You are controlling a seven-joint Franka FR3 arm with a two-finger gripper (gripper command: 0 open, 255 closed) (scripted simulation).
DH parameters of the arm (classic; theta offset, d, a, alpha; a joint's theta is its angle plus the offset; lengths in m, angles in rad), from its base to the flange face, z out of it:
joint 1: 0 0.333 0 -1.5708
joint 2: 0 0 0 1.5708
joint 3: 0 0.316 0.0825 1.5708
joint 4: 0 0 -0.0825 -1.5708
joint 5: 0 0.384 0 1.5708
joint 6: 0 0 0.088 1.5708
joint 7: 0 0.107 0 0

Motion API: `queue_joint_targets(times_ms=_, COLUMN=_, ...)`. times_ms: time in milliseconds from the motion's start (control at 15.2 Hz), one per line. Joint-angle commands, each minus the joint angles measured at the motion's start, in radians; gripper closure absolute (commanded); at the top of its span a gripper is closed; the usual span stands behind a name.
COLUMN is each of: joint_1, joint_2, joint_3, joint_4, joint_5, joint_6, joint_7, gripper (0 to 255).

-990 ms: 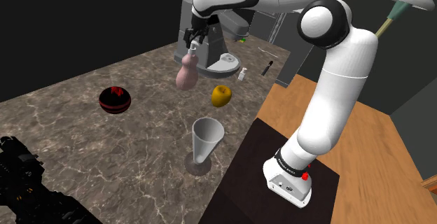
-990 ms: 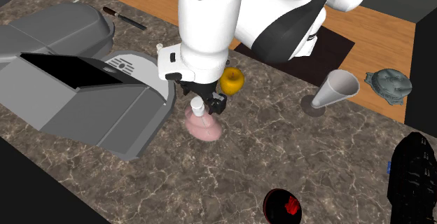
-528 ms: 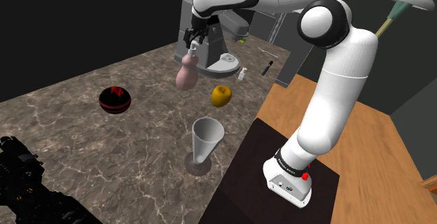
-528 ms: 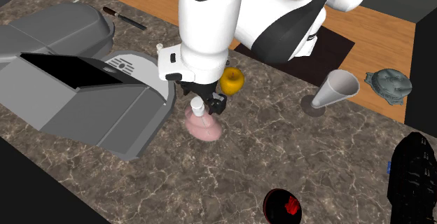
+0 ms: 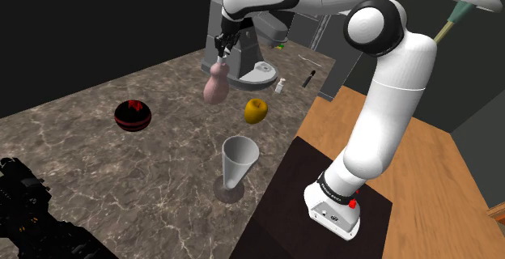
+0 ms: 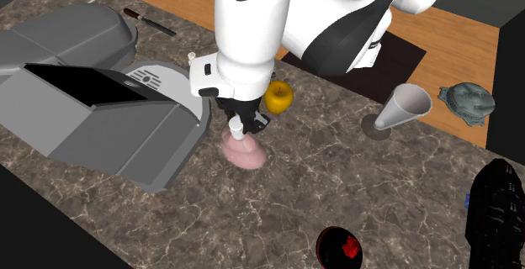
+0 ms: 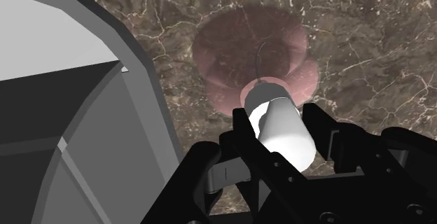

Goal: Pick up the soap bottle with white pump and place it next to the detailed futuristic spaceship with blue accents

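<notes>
A pink soap bottle [image 5: 214, 87] with a white pump [image 7: 283, 128] stands on the dark marble counter [image 5: 97, 152], close to a grey machine. My black gripper [image 5: 221, 51] hangs straight above it, shut on the pump; both fingers [image 7: 243, 145] press the pump's sides. Seen from the second exterior view, the gripper [image 6: 240, 126] sits over the pink body [image 6: 244, 151]. The black spaceship [image 5: 32, 213] lies at the counter's near corner in the shoulder view, far from the bottle, and at the second exterior view's lower right [image 6: 498, 217].
The grey machine [image 6: 101, 91] stands right beside the bottle. A yellow apple [image 5: 256, 110] lies beside the bottle; a white cone-shaped cup [image 5: 237, 164] and a black-and-red ball [image 5: 133, 116] lie between bottle and spaceship. A small white bottle [image 5: 282, 86] sits farther back.
The fingers, apart around the pump before, have closed onto it. The arm and the bottle have stayed in place.
</notes>
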Motion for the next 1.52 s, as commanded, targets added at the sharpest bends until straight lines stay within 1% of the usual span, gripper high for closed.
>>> queue_joint_targets(times_ms=0, joint_1=0.0, joint_2=0.0, joint_3=0.0, joint_4=-0.001, joint_5=0.0, joint_6=0.0, joint_7=0.0, gripper=255)
queue_joint_targets(times_ms=66, joint_1=0.0, joint_2=0.001, joint_3=0.0, joint_4=0.0, joint_5=0.0, joint_6=0.0, joint_7=0.0, gripper=255)
queue_joint_targets(times_ms=660, joint_1=0.001, joint_2=-0.016, joint_3=0.001, joint_4=0.097, joint_5=0.004, joint_6=-0.114, joint_7=-0.009, gripper=255)
queue_joint_targets(times_ms=1452, joint_1=0.002, joint_2=-0.008, joint_3=0.002, joint_4=0.27, joint_5=0.008, joint_6=-0.279, joint_7=-0.02, gripper=255)
